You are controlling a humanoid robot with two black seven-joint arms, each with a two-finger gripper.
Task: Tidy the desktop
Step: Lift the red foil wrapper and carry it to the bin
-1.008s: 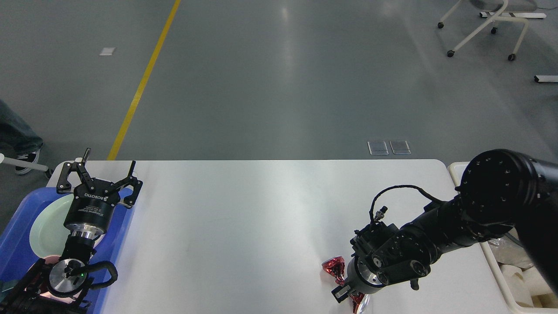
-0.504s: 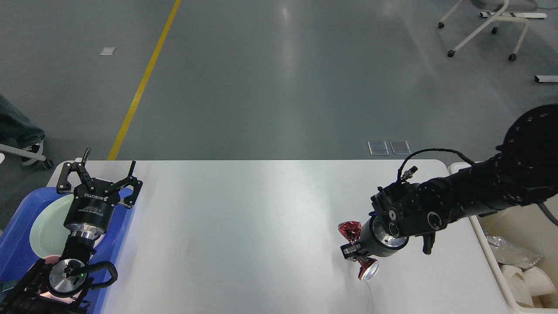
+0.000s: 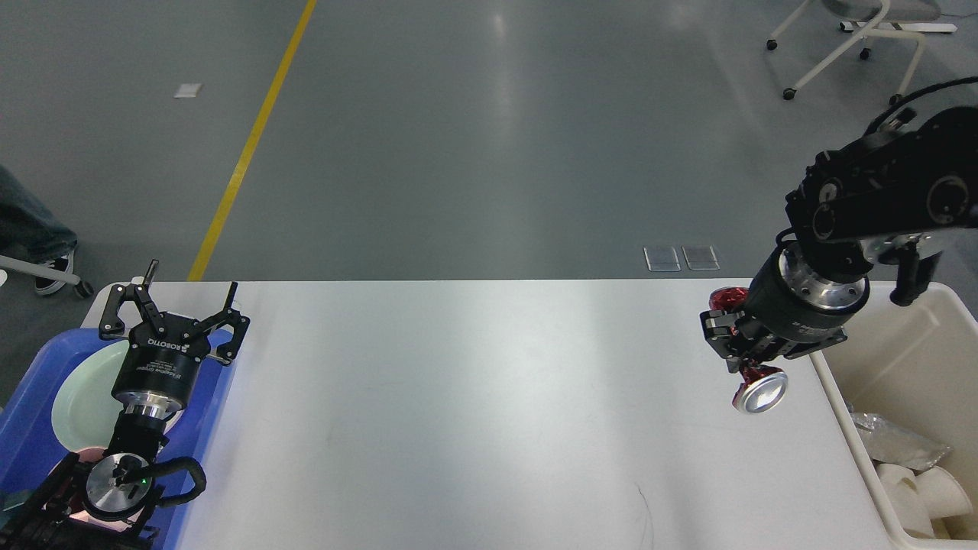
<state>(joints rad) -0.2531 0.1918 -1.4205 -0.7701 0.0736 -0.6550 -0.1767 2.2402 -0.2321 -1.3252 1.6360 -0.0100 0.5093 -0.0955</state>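
Observation:
The white desktop [image 3: 474, 397] fills the lower half of the head view. My right gripper [image 3: 735, 345] hangs above its far right part, shut on a crushed red can [image 3: 756, 391] whose silver end faces the camera. The can is lifted off the desktop, just left of the cream bin [image 3: 909, 359]. At the far left my left gripper [image 3: 174, 294] stands open and empty, over the far edge of the blue tray [image 3: 30, 405].
The cream bin at the right edge holds white paper cups [image 3: 921, 489] and a crumpled clear wrapper [image 3: 890, 443]. In the blue tray lies a pale green plate [image 3: 80, 405]. A thin dark mark [image 3: 646, 508] shows near the desktop's front.
My right arm has lifted the red can off the desktop's front and carried it up and to the right, towards the cream bin. The left arm has not moved.

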